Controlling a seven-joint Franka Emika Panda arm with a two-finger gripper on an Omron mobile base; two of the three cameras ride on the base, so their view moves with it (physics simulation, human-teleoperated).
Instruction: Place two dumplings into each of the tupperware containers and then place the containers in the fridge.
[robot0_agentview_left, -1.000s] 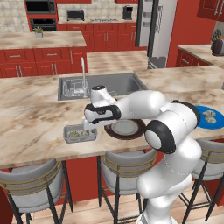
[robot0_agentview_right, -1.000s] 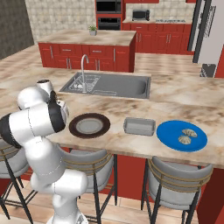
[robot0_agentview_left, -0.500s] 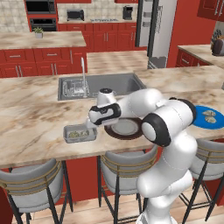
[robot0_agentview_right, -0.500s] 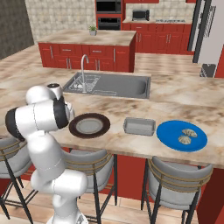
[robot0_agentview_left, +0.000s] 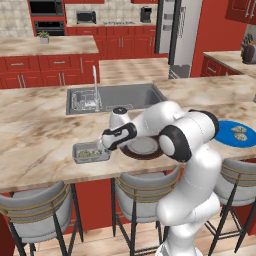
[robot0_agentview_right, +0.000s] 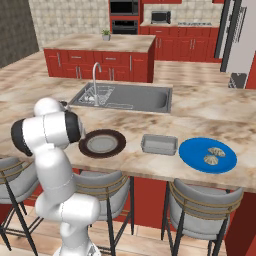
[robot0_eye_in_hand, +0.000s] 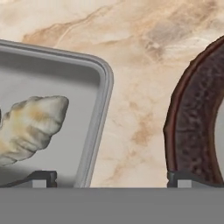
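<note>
The jaws look spread wide with nothing held, hanging low over the counter between the filled tupperware container and the brown plate. Its dumplings sit inside. Two more wait on the blue plate, beside the second container. Best bet: lift clear of that rim before swinging over.

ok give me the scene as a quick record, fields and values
filled container: grey tupperware, dumplings inside, left of the brown plate
empty container: tupperware, between brown plate and blue plate
loose dumplings: two on the blue plate
claw: open, above the filled container's rim and the brown plate's edge
fridge: shut, far behind
</note>
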